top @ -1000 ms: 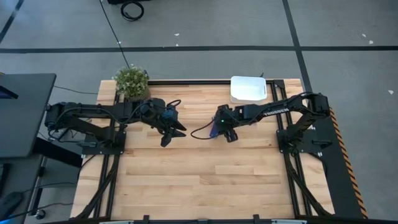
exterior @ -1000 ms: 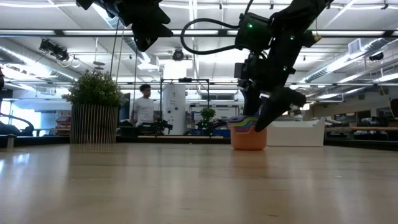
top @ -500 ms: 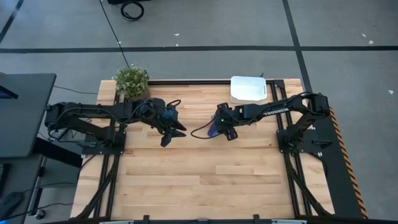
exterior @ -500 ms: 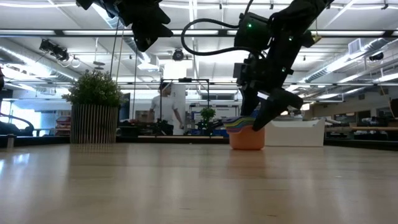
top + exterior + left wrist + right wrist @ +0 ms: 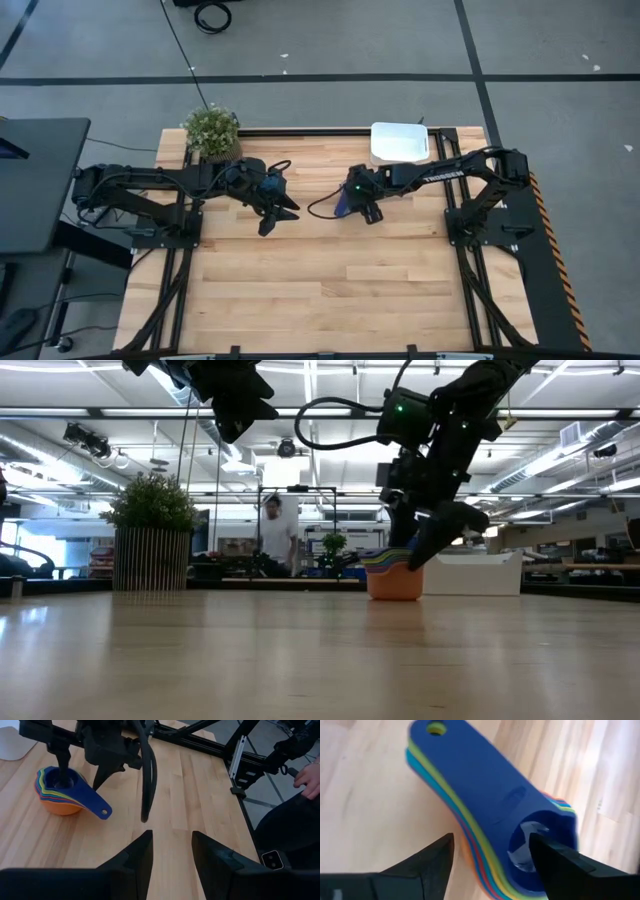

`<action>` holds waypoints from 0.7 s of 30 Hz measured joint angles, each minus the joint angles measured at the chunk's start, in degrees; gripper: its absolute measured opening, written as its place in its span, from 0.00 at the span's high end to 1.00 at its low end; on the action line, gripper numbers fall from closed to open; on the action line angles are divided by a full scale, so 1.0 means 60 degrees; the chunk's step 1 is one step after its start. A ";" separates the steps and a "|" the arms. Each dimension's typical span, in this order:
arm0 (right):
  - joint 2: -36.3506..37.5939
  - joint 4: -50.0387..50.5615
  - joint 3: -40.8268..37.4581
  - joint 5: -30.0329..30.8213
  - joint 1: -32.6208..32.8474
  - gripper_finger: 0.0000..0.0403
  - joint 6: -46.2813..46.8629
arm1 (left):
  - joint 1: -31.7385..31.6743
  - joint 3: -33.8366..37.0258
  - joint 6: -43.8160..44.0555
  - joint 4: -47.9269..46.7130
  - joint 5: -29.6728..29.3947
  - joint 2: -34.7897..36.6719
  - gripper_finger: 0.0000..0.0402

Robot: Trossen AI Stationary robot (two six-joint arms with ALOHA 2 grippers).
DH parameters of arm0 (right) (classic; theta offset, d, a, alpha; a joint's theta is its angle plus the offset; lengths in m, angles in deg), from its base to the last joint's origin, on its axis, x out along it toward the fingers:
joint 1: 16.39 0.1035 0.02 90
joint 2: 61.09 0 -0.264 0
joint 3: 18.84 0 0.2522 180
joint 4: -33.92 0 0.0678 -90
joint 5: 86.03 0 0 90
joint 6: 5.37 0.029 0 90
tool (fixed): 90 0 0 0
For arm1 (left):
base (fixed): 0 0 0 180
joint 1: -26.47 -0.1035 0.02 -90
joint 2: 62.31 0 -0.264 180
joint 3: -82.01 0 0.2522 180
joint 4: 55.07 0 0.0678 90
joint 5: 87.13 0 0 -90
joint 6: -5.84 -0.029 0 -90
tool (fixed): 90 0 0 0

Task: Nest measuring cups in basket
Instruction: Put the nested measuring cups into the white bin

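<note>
The right arm's dark two-finger gripper (image 5: 428,550) has shifted slightly toward the table's left side, and the nested stack of small round plastic measuring cups (image 5: 393,572), orange outermost with a dark blue cup on top, has slid the same way across the wood, away from the white basket (image 5: 478,573). The gripper's fingers, straddling the stack's wall with one inside the top cup, have drawn a little closer together. In the room beyond, a person (image 5: 274,530) in a white top has walked rightward.
</note>
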 joint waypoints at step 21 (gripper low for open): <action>0.0036 -0.0765 -0.0557 -0.0100 -0.0004 0.36 -0.0382 | -0.0002 0.0000 0.0003 -0.0003 0.0003 0.0000 0.65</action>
